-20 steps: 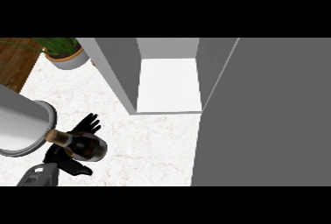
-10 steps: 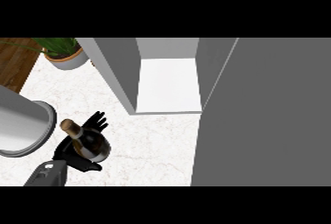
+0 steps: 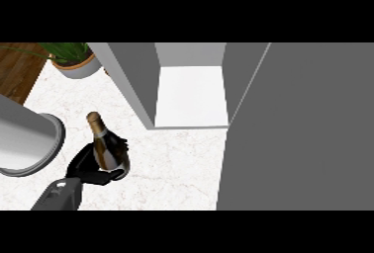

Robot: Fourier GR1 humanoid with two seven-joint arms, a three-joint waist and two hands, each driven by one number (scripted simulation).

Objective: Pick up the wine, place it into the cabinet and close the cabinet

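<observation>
The dark wine bottle with a gold-foil neck stands upright in my left hand at the lower left, its neck leaning towards the upper left. The black fingers curl round the bottle's lower body and hide its base. The grey cabinet stands open to the right of the bottle, and its white shelf holds nothing. The cabinet's door is swung wide and fills the right side of the view. A thick grey object stands on the counter at the left edge.
A potted plant sits at the back left on the white marble counter. A wooden floor shows past the counter's left edge. The open door's edge runs down well to the bottle's right.
The left hand has moved the bottle slightly right towards the cabinet. More of the bottle's length and its neck shows now. The left forearm has shifted slightly right.
</observation>
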